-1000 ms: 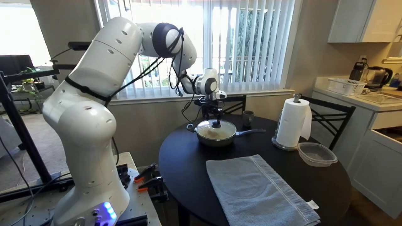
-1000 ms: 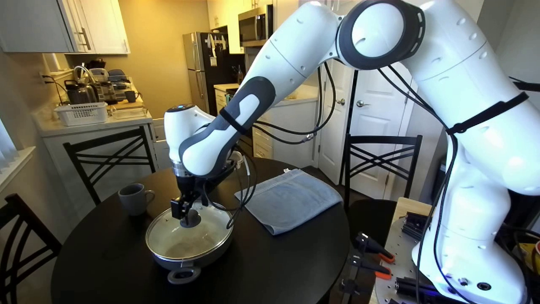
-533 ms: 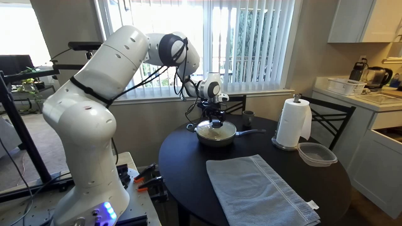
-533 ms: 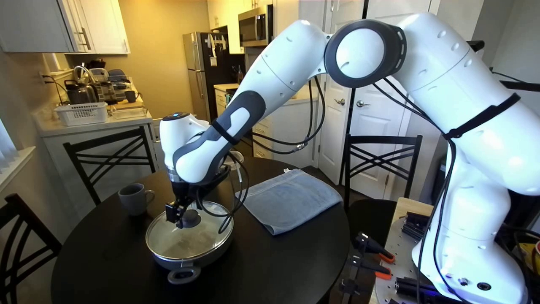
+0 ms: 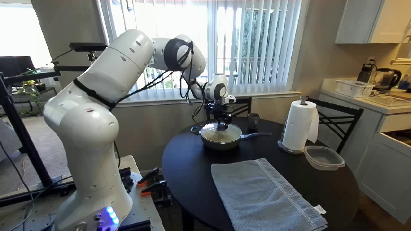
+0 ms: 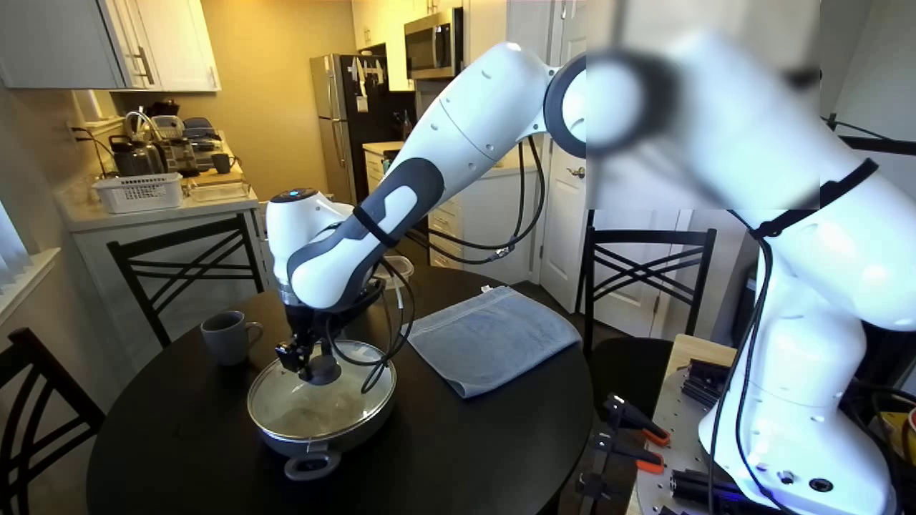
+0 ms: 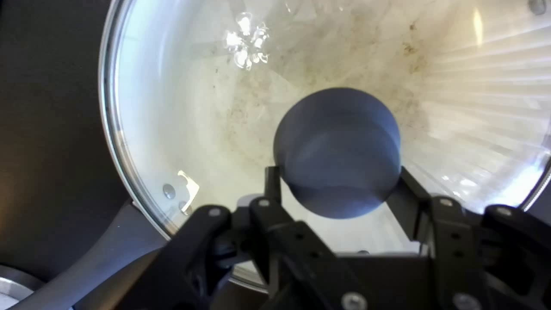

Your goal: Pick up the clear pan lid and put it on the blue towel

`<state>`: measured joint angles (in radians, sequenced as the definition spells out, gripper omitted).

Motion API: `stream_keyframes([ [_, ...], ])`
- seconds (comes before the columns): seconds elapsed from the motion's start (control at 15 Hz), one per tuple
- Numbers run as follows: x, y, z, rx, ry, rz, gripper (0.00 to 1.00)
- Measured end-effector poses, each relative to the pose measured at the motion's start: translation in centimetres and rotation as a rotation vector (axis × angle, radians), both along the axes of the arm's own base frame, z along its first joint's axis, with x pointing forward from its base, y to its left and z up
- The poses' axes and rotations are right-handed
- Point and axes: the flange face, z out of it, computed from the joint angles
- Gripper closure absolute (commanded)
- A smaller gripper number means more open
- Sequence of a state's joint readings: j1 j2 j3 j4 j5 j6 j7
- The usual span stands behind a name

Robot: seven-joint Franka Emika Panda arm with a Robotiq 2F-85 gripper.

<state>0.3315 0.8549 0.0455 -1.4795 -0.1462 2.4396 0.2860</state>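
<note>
1 clear lid [image 6: 322,408] sat on 1 pan [image 5: 221,146]. Gripper [image 7: 340,183]: 2 fingers [image 7: 273,186] flanked the lid's 1 knob [image 7: 338,148]; couldn't tell if clamped. 1 blue towel [image 6: 494,342] lay near pan, 1 mug [image 6: 226,339] too.

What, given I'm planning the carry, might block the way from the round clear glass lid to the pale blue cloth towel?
Nothing visible stands between the round clear glass lid and the pale blue cloth towel; only thin black hanging cables overlap the lid's towel-side edge in an exterior view.
</note>
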Motion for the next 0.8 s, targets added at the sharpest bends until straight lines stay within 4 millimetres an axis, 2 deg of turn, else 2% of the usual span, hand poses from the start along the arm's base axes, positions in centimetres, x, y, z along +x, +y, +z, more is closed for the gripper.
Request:
stream_keyframes([
  [0.07, 0.09, 0.04, 0.15, -0.001, 0.000, -0.001, 0.19],
  [0.13, 0.19, -0.02, 0.26, -0.003, 0.003, -0.003, 0.19],
  [0.33, 0.28, -0.20, 0.14, -0.014, 0.021, -0.007, 0.03],
  [0.4, 0.26, -0.29, 0.11, -0.019, 0.029, -0.009, 0.01],
  [0.8, 0.19, -0.75, -0.10, -0.034, 0.050, -0.015, 0.00],
])
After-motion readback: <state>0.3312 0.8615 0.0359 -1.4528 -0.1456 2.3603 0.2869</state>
